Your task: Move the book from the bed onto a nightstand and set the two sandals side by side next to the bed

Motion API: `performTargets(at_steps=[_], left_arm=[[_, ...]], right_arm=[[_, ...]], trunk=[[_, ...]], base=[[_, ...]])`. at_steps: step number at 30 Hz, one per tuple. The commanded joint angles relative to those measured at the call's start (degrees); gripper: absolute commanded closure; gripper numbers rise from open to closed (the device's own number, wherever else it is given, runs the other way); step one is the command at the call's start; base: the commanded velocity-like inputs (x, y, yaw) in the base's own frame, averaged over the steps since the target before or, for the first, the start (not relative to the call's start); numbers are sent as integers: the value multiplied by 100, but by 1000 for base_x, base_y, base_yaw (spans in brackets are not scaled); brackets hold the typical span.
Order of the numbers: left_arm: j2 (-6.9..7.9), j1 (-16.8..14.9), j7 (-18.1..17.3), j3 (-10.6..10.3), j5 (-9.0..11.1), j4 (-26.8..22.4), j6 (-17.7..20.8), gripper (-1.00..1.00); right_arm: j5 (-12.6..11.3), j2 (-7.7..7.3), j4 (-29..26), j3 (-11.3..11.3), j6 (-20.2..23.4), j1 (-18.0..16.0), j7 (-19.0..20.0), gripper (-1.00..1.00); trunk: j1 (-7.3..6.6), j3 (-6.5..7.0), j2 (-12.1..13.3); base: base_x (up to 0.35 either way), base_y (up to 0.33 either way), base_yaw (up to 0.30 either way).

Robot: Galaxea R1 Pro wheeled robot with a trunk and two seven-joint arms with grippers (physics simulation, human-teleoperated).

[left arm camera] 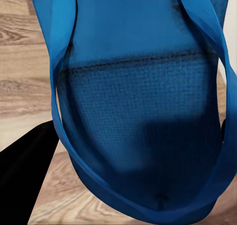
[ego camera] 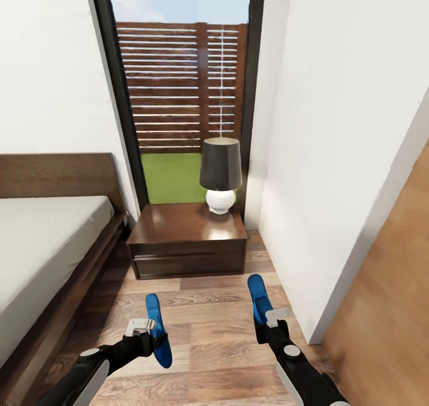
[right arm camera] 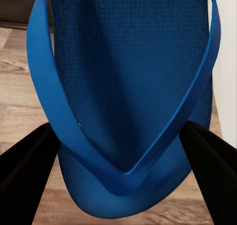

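Ahead of my two tools the brown wood-plank floor (ego camera: 214,328) runs up to a nightstand (ego camera: 187,248) that stands directly on it, beyond both tools and between them. On the nightstand's glossy top, toward its back right corner, sits a lamp (ego camera: 220,174) with a dark shade and white round base. Off to my left tool's side, the bed (ego camera: 36,257) rests on the same floor, its grey mattress bare.

A dark-shaded lamp (ego camera: 220,174) with round white base stands upright.
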Motion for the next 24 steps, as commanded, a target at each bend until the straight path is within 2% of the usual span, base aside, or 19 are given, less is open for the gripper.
performTargets(at_steps=[1, 15, 19, 22, 24], left_arm=[[1, -4, 8, -12, 56, -4, 36, 100], [-13, -4, -12, -20, 69, 31, 40, 100], [-5, -4, -31, -15, 71, 38, 40, 100], [3, -4, -38, -14, 69, 222, 36, 100], [4, -4, -42, -13, 58, 665, -153, 100]], right_arm=[[-5, -3, 4, 28, -12, -3, -39, 100], [-9, -3, 50, 26, -11, -3, -39, 100], [-9, -13, 357, 14, -12, -3, -39, 100], [-9, -18, 474, 11, -12, -3, -42, 100], [-9, -14, 518, 12, -12, -2, -43, 100]], trunk=[[-1, -5, -2], [-1, -5, -2], [-23, 13, 38], [-89, 67, 158], [-133, 103, 238]], base=[[0, 0, 142], [0, 0, 18], [0, 0, 28], [0, 0, 92], [0, 0, 108]])
